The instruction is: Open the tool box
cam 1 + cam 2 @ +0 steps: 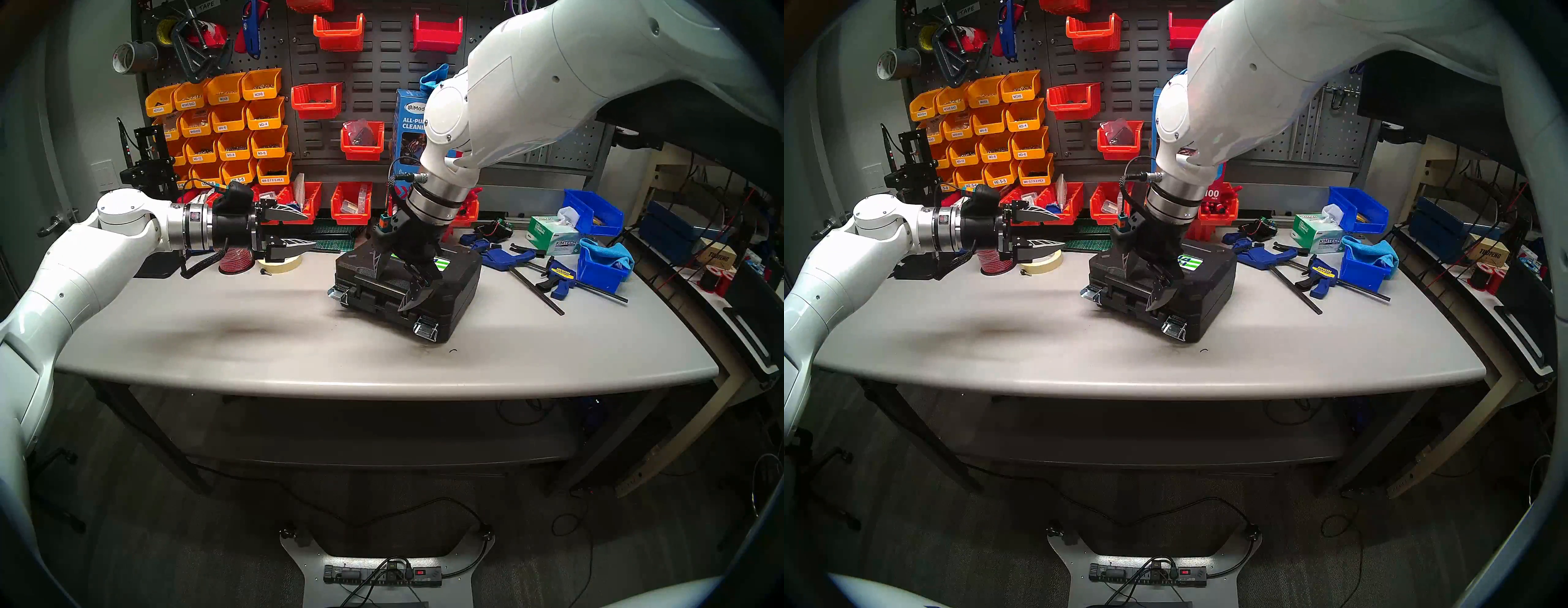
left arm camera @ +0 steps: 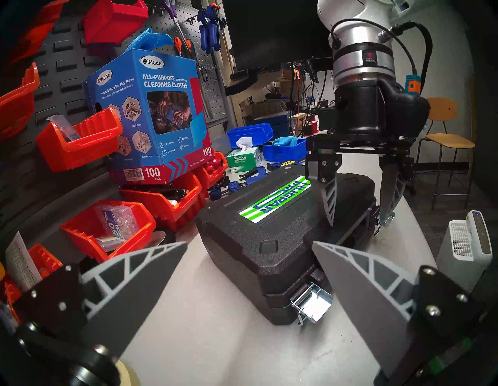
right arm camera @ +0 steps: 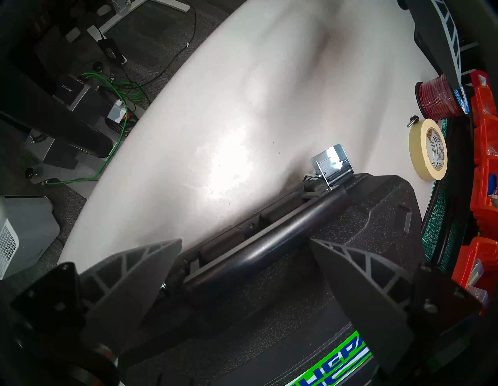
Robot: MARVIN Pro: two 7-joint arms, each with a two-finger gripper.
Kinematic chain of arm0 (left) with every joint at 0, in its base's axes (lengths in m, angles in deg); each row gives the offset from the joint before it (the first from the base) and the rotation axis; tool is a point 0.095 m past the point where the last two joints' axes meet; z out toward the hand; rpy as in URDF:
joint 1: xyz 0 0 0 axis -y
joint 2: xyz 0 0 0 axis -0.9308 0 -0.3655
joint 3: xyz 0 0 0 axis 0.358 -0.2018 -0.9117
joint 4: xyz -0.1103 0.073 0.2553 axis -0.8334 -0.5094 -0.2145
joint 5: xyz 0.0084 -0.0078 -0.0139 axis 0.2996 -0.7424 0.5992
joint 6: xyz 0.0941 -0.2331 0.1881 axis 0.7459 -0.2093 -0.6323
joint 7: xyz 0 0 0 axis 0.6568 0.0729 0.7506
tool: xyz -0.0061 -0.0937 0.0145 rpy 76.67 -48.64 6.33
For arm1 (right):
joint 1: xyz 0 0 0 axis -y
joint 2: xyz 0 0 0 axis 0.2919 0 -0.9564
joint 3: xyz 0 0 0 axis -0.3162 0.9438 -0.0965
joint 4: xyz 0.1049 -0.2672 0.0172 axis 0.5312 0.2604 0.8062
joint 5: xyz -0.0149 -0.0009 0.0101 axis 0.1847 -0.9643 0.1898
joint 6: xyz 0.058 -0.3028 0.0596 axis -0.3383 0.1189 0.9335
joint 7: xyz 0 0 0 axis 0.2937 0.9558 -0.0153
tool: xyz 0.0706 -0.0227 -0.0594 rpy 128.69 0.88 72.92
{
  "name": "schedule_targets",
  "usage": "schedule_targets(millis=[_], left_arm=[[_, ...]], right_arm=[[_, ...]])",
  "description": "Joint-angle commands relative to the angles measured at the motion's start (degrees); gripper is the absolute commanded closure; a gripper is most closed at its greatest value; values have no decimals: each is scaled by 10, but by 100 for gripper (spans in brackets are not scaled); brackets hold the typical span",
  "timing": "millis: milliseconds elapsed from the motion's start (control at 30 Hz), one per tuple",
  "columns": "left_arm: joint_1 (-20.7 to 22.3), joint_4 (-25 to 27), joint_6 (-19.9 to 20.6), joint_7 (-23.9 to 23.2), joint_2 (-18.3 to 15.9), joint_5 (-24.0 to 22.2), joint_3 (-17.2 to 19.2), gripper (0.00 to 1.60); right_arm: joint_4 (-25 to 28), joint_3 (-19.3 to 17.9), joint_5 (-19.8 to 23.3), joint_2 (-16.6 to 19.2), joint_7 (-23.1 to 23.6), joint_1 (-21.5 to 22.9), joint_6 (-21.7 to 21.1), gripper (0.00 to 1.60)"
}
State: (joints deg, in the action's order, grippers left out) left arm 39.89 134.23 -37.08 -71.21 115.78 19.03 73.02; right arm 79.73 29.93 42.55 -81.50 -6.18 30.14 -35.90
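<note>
Two latches (image 1: 425,330) hang flipped open on the front of the tool box (image 1: 458,280), which sits shut at centre frame on the grey worktop (image 1: 254,339). The right gripper (image 1: 396,280) hangs over its lid and handle (image 3: 283,237), jaws spread wide, holding nothing. At left of frame, the left gripper (image 1: 307,229) hovers level, jaws apart and empty.

Tool box (image 1: 449,293) lies flat at mid worktop (image 1: 254,339), latched side toward the front edge, with the tape roll (image 1: 283,264) and wire spool (image 1: 236,260) behind-left, bar clamps (image 1: 547,276) and tissue box (image 1: 551,235) to its right, and parts bins (image 1: 352,204) behind along the wall.
</note>
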Motion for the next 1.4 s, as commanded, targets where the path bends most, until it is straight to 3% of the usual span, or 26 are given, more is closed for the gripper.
schedule_targets(millis=[0,33,133,167,200,233,633,767,833,867,933,1367], left_arm=[[12,0,2,3,3,-2,6,0],[12,-1,2,3,4,-1,6,0],[13,-3,2,3,5,0,6,0],[13,-4,2,3,5,0,6,0],[14,-5,2,3,6,0,6,0],[14,-6,2,3,7,1,6,0],[17,-14,2,5,9,3,6,0],[18,-13,3,5,9,4,6,0],[17,-12,4,6,8,4,6,0],[17,-11,4,6,7,4,6,0],[16,-8,5,6,5,3,6,0],[12,6,9,10,-3,0,8,0]], right_arm=[[-9,2,-1,2,0,0,0,23],[-9,3,-1,2,0,0,0,39],[-11,5,-2,2,1,-3,0,44],[-12,5,-2,2,1,-4,0,55],[-12,5,-2,2,1,-5,1,78],[-13,6,-1,2,1,-5,1,82],[-19,9,-3,1,3,-11,3,81],[-18,12,-4,1,4,-11,2,88],[-18,14,-5,0,5,-12,1,103],[-17,16,-7,-2,4,-11,0,129],[-16,19,-10,-4,3,-11,-1,160],[1,30,-16,-9,-10,-1,1,160]])
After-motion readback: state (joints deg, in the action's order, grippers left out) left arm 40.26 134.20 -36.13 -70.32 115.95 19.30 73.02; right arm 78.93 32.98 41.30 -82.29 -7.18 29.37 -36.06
